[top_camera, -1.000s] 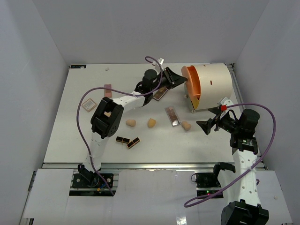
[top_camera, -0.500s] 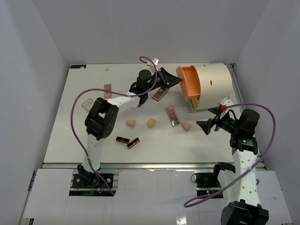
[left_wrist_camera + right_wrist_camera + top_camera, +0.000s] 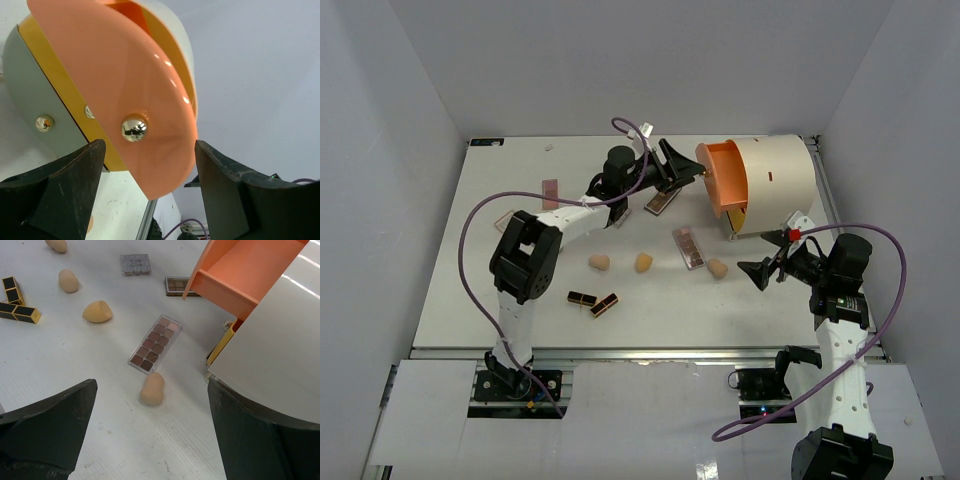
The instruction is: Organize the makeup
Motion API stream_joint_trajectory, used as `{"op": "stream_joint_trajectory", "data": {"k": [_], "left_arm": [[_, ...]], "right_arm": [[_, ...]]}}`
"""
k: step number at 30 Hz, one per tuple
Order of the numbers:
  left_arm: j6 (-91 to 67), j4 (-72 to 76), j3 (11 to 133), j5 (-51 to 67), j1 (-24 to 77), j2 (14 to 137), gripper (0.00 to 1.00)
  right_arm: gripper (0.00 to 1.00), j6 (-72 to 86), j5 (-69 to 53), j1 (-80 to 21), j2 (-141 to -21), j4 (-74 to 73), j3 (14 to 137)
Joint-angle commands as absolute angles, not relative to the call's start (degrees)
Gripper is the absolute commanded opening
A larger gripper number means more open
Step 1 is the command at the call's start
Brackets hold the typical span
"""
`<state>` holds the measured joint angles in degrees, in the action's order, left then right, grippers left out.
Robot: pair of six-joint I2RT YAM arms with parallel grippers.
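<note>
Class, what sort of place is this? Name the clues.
Probably a robotics test cell: plain grey walls enclose a white table, and the left arm and right arm are mounted at its near edge.

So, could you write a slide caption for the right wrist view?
Open right gripper above peach egg-shaped sponges, a brown eyeshadow palette, black-and-gold lipstick tubes and an open orange drawer.

The white table [image 3: 460, 300] carries every item.

- A cream cylindrical organiser [image 3: 780, 180] rests at the far right.
- A brown eyeshadow palette [image 3: 688, 247] lies flat near the centre, with the right sponge [image 3: 718, 268] just beside its near end.
- The centre sponge [image 3: 643, 262] and the left sponge [image 3: 599, 262] lie in a row to the left.
- Two black-and-gold lipstick tubes [image 3: 582, 298] lie close together, nearer the front edge.
- A dark palette [image 3: 663, 201] lies farther back.
- A pink palette [image 3: 550, 192] and a grey square palette [image 3: 508, 222] lie at the left rear.
</note>
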<state>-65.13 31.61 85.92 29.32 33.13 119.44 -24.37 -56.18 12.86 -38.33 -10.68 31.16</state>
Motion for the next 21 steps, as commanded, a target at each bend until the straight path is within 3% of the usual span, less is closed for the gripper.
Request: {"op": "stream_joint_trajectory", "data": {"k": [1,12,17,21], "left_arm": [[-60.72,29.51,82.43,29.09,30.04,108.24,0.83],[-41.21,12.97,68.01,30.29,21.99,85.76,0.83],[-27.93,-0.21,59.13,27.88,20.48,72.23,0.86],[-19.80,-5.14,52.44,25.59,20.45,63.35,0.86]], "right_arm": [[0.97,-27.15,-59.62,13.23,-38.80,-12.64,31.81],[0.97,-39.28,-61.58,12.66,-40.77,-20.91,33.33],[0.96,-48.99,-49.56,5.34,-46.36,-32.38,39.43],[0.93,-47.80,-30.34,-11.03,-47.40,-31.44,38.61]]}}
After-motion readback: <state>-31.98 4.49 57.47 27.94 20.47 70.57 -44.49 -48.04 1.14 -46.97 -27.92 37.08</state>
